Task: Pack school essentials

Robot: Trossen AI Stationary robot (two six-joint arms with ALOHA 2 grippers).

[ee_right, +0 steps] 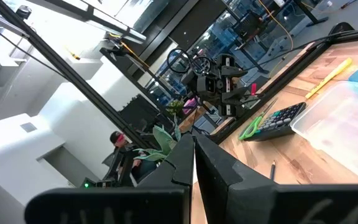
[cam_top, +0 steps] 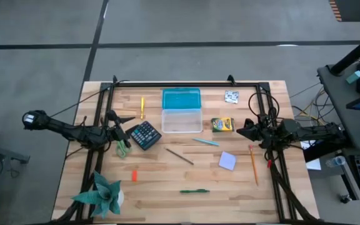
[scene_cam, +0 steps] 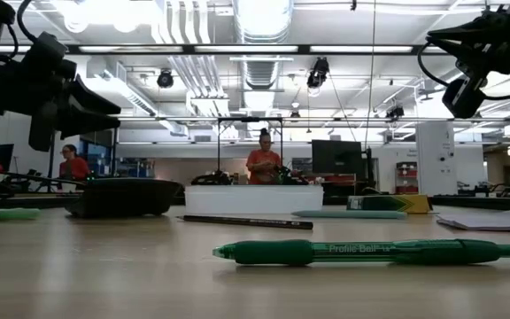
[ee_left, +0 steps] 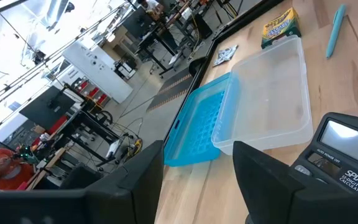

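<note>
The school essentials lie scattered on the wooden table: a yellow highlighter (cam_top: 142,107), green-handled scissors (cam_top: 123,149), a crayon pack (cam_top: 222,124), a teal pen (cam_top: 205,142), a dark pencil (cam_top: 179,156), a lavender note pad (cam_top: 227,160), an orange pencil (cam_top: 253,165), an orange eraser (cam_top: 134,175) and a green pen (cam_top: 194,191). A clear box (cam_top: 181,120) stands at the far middle, its blue lid (cam_top: 181,99) lying behind it. My left gripper (cam_top: 119,119) hovers open at the left, above the table. My right gripper (cam_top: 241,130) hovers shut at the right, holding nothing.
A dark calculator (cam_top: 145,134) lies beside the scissors, left of the box. A green spiky plant decoration (cam_top: 104,192) stands at the near left corner. A small packet (cam_top: 231,96) lies at the far right. A black frame (cam_top: 186,82) runs along the far edge. People stand in the room beyond.
</note>
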